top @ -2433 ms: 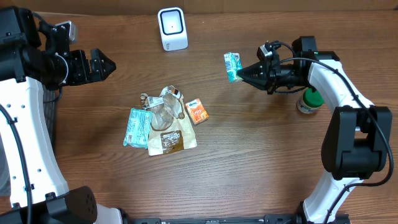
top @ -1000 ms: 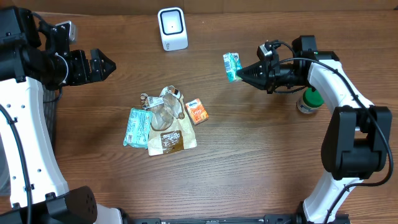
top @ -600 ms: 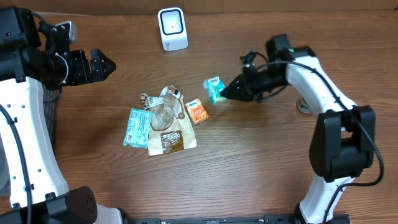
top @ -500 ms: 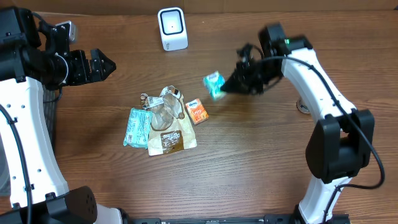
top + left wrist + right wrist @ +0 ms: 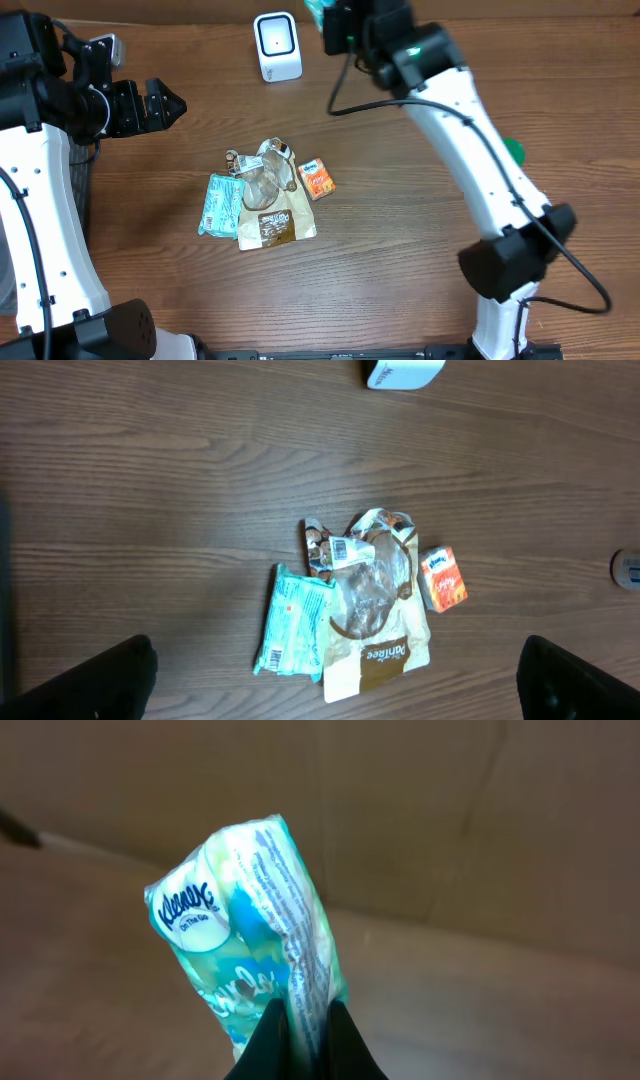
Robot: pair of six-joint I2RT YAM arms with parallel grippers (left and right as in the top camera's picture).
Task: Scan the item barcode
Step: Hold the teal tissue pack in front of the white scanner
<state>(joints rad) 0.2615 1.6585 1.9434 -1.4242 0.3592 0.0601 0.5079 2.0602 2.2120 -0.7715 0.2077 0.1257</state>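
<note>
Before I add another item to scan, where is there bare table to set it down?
Bare wood lies between the scanner and the packet pile, and on the near side from the brown bag to the right arm's base. Crowded: the pile with the orange packet, and the far edge where the right fingers hold the tissue pack.

One scanner (image 5: 277, 45), one Kleenex pack (image 5: 255, 940), one teal packet (image 5: 221, 203), one orange carton (image 5: 318, 180), one brown pouch (image 5: 272, 225), perhaps one clear wrapper (image 5: 262, 175), one green-capped bottle (image 5: 513, 150).
</note>
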